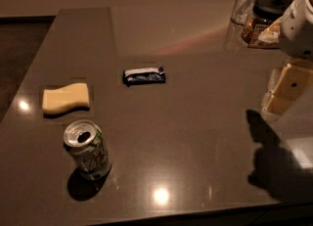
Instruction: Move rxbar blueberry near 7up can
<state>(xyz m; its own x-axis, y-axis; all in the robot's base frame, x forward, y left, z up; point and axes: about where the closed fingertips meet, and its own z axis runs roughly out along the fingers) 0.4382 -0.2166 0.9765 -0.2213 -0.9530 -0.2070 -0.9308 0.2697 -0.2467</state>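
the rxbar blueberry point(144, 76) lies flat on the counter point(195, 142), well apart from my gripper point(286, 93), which hangs above the counter's right edge. i cannot tell how far the gripper is open.

left to right:
- pale yellow sponge-like block point(66, 99), soft-edged and wavy, lying flat.
- 7up can point(88, 149), upright aluminium, silver top with open mouth, white body with green and red marks; lettering not readable.
- the bar, beyond and right of the can: dark blue crinkly wrapper, white strip on its upper edge; print not readable.
- clear glass point(249, 0) and dark-lidded jar point(264, 19), far right corner.

the counter is dark, glossy and reflective.
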